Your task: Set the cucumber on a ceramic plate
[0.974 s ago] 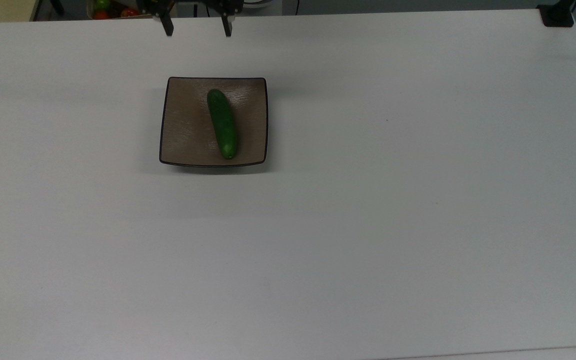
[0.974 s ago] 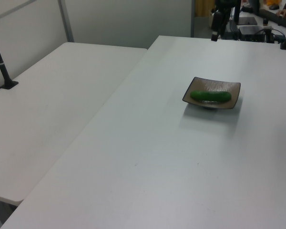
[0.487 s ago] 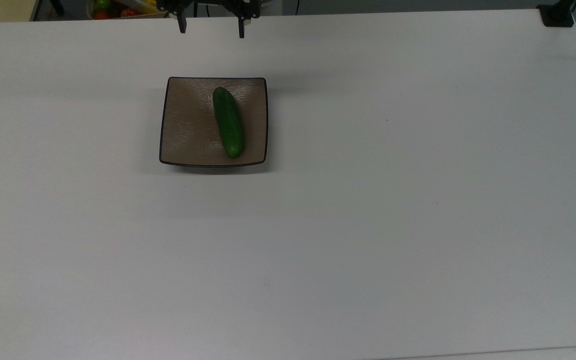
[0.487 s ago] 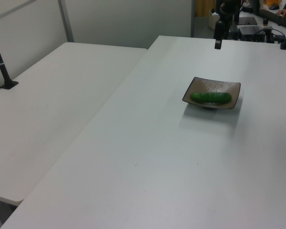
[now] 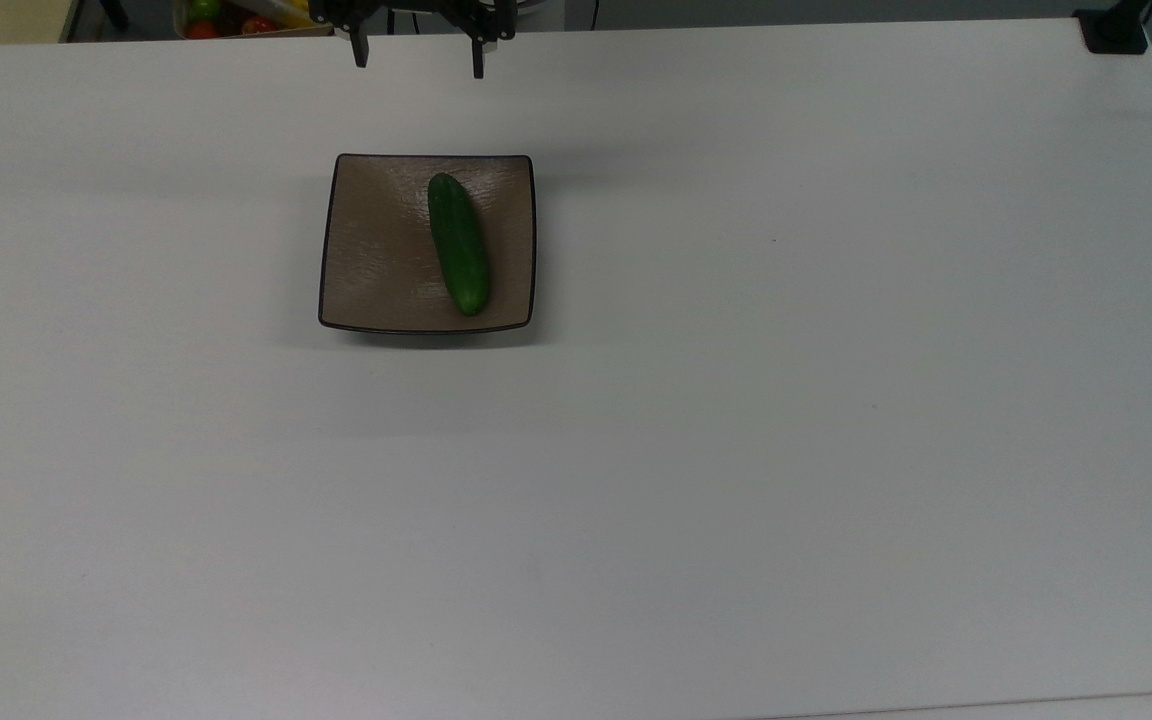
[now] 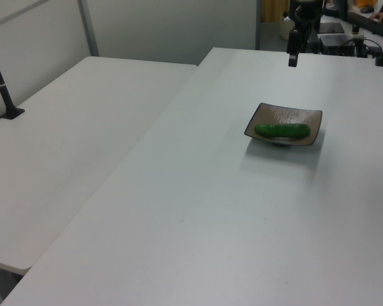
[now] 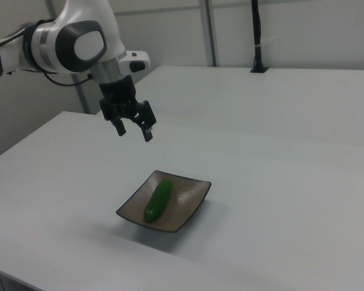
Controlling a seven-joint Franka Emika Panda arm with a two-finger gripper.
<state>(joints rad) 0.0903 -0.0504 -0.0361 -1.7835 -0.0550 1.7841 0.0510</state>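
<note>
On the ceramic plate (image 5: 376,250) lies the cucumber (image 5: 458,244), resting lengthwise toward the top view's right half of the dish, its whole body inside the dark rim. I have the gripper (image 7: 133,127) hanging above the table (image 5: 736,400), well apart from the plate; its fingers are spread wide and carry nothing. By my reading the placing is done, since the cucumber sits on the plate and the tool is clear of it.

If I had to take the cucumber up again, I would expect it to be firm and fairly light, with a smooth, glossy skin that could slide between the pads. I would close across its middle, square to its long axis, where the girth looks even. Being round, it may roll on the shallow plate if nudged from the side. I judge the plate to be hard and brittle, so I would keep the fingertips off its rim.

I can read no brand, label or writing on anything; the plate's surface seems faintly textured, though I cannot be sure from this far off.
</note>
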